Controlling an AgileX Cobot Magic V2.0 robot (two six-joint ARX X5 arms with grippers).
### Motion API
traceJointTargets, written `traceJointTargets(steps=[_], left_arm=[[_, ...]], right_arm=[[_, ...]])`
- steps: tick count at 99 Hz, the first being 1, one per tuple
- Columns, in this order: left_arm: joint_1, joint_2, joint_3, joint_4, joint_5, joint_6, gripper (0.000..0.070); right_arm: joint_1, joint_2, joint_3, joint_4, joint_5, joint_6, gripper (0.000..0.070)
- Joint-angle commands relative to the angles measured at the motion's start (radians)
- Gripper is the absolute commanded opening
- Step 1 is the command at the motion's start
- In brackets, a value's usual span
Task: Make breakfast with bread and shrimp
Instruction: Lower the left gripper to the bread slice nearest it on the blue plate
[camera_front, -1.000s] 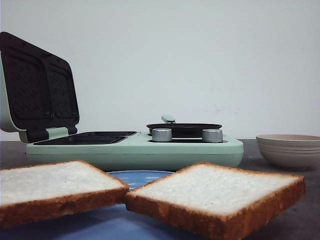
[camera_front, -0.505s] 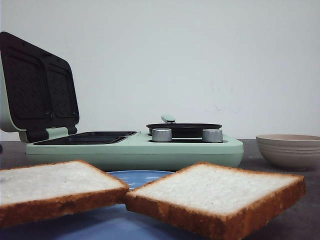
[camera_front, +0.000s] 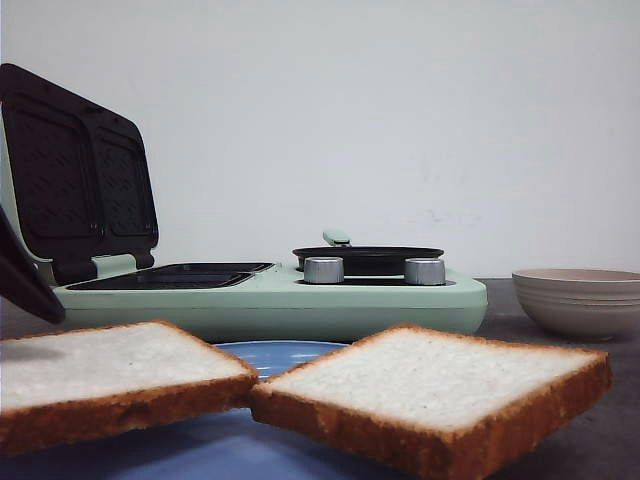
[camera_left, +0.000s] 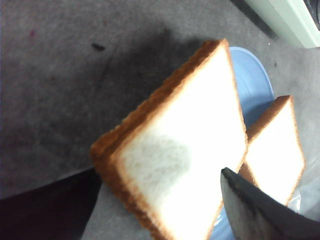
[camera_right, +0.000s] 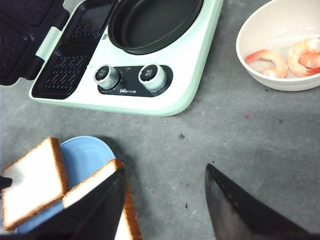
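Note:
Two slices of bread lie on a blue plate (camera_front: 275, 352), the left slice (camera_front: 110, 365) and the right slice (camera_front: 430, 380) overlapping at a corner. My left gripper (camera_left: 160, 172) hangs open over the left slice (camera_left: 190, 150), its fingers (camera_left: 260, 210) wide on either side without touching it. One of these fingers (camera_front: 25, 285) shows at the front view's left edge. My right gripper (camera_right: 163, 170) is open above bare table, just right of the right slice (camera_right: 90, 185). The shrimp (camera_right: 272, 60) lie in a beige bowl (camera_right: 250, 65) at the right.
A mint-green breakfast maker (camera_front: 270, 300) stands behind the plate, its sandwich lid (camera_front: 75, 175) raised at the left. A black pan (camera_right: 150, 22) sits on its right half, above two silver knobs (camera_right: 150, 73). The beige bowl (camera_front: 580, 300) is to its right.
A finger of my left gripper has come into the front view at the left edge, just above the left slice. Bread, plate and bowl have not moved.

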Motion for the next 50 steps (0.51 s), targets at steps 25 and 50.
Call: traceJointTargets(steps=[25,50], left_arm=[[-0.034,0.039,0.002,0.048,-0.031,-0.001,0.0432],[-0.051,0.061,0.002,0.057,-0.062,0.001,0.0424]], right_arm=[[0.004,0.003,0.016,0.01,-0.002,-0.008,0.0303],[0.004,0.003,0.016,0.011,-0.002,-0.008,0.0303]])
